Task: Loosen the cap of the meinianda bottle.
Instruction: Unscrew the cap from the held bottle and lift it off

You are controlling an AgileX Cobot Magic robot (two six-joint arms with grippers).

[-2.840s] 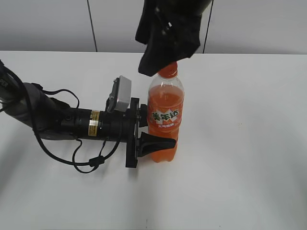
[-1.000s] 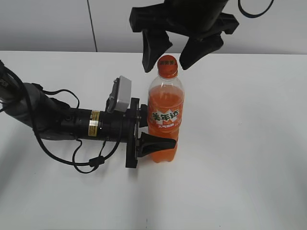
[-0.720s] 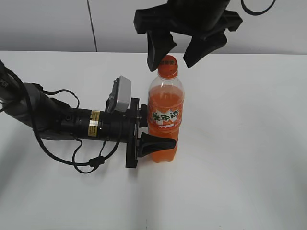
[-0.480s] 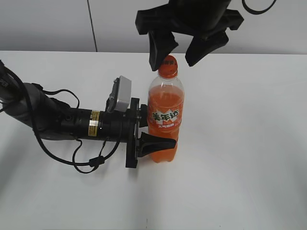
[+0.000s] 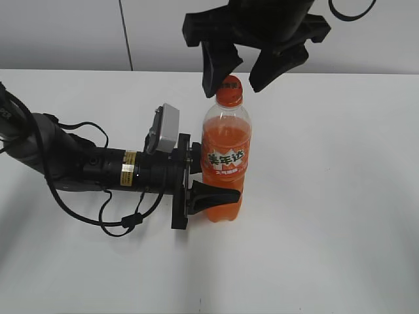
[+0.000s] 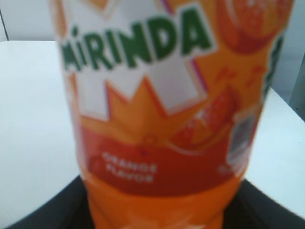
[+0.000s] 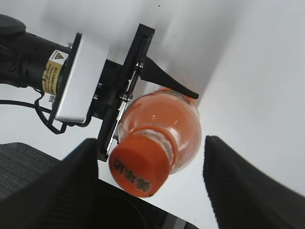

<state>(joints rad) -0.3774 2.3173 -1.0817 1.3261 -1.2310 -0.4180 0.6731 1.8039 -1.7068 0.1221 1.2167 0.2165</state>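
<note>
Bottle position: the meinianda bottle [image 5: 225, 154] is stood upright on the white worktop [image 5: 327, 196], near the middle of the exterior view; orange drink is seen through the clear wall, and an orange label is wrapped around the body.
Label detail: in the left wrist view the meinianda bottle [image 6: 167, 114] fills the frame, and green "MIRINDA" lettering on a white patch is read, slightly blurred.
Cap position: the cap [image 5: 229, 87] is seated on the bottle neck; a dark mark is carried on its top face. In the right wrist view the cap [image 7: 140, 163] is seen from above, between the two dark fingers.
Left tool [image 5: 203, 186]: laid low along the worktop and clamped on the lower body of the bottle; one black finger is seen across the front of the bottle near its base.
Right tool [image 5: 237, 72]: held above the bottle, jaws spread wide; one finger [image 5: 216, 65] is placed close beside the cap on the left, the other is held apart on the right. Contact between the near finger and the cap cannot be confirmed.
Left arm: a black arm body with loose cables [image 5: 121, 219] is laid on the worktop to the left of the bottle.
</note>
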